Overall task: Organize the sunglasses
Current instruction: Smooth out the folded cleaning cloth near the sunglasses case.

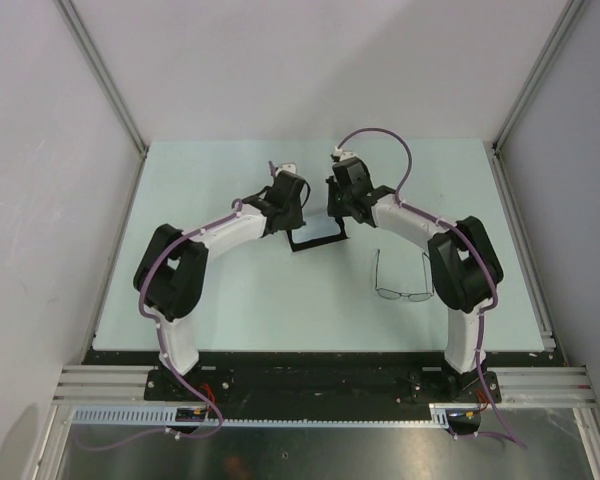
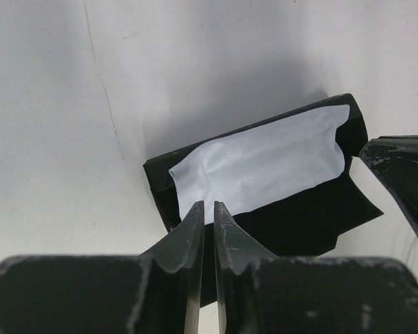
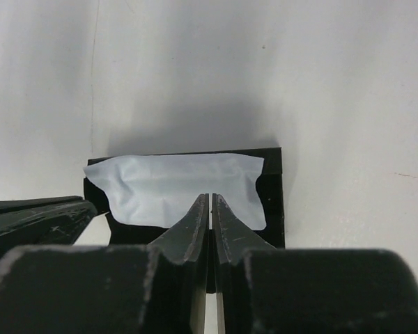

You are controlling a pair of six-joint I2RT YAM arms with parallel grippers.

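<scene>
Setting: robot laboratory test cell. Evidence:
- pale mint flat tabletop (image 1: 230,300) beneath both sets of jaws
- plain white panel walls (image 1: 310,60) beyond and to either side of them, joined by silver aluminium corner rails (image 1: 102,75)
- slotted aluminium extrusion beams (image 1: 100,382) and a black base plate (image 1: 310,380) on the near side of the jaws
- two white-and-black robot arms (image 1: 215,235) mounted on that plate, trailing purple cables (image 1: 380,130)

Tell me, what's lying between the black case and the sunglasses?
Nothing. The top view shows only bare table between the black case and the sunglasses.
</scene>
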